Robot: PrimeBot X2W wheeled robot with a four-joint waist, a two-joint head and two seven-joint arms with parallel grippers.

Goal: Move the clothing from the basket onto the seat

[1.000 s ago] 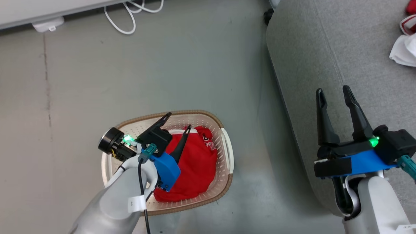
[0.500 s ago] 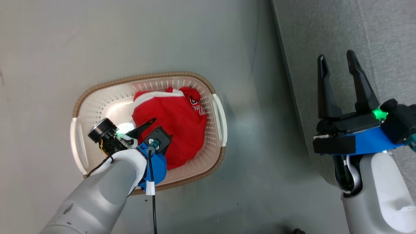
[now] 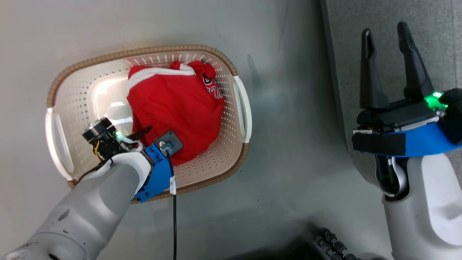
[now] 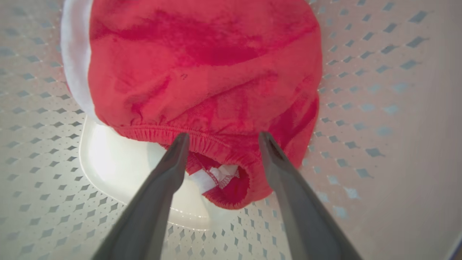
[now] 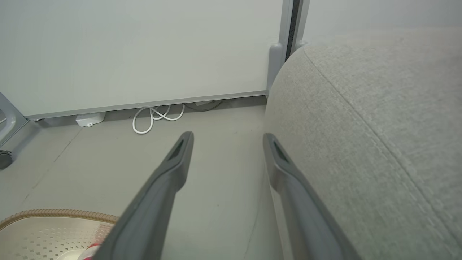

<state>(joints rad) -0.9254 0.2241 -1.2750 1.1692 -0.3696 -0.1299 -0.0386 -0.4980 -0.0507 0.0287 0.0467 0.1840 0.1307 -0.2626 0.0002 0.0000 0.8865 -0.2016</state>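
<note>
Room setting: grey floor (image 3: pixel 281 108) and pale wall (image 5: pixel 144 50).
The floor is smooth with a soft sheen. In the right wrist view the wall spans the upper left; a looped white cable (image 5: pixel 155 117) and a white adapter (image 5: pixel 90 119) lie at its foot, with a grey post (image 5: pixel 276 65) at upper centre.

Pale grey forearms (image 3: pixel 97 206) carry blue brackets (image 3: pixel 157 177), green lights (image 3: pixel 431 98) and long dark fingers (image 3: pixel 369 79). A black cable (image 3: pixel 174 224) runs from the left bracket toward 6 o'clock.

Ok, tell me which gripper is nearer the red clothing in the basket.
Left. The left gripper is down inside the basket, open fingers on either side of the elastic hem of the clothing. The right gripper hangs open over the edge of the seat, apart from the basket.
</note>
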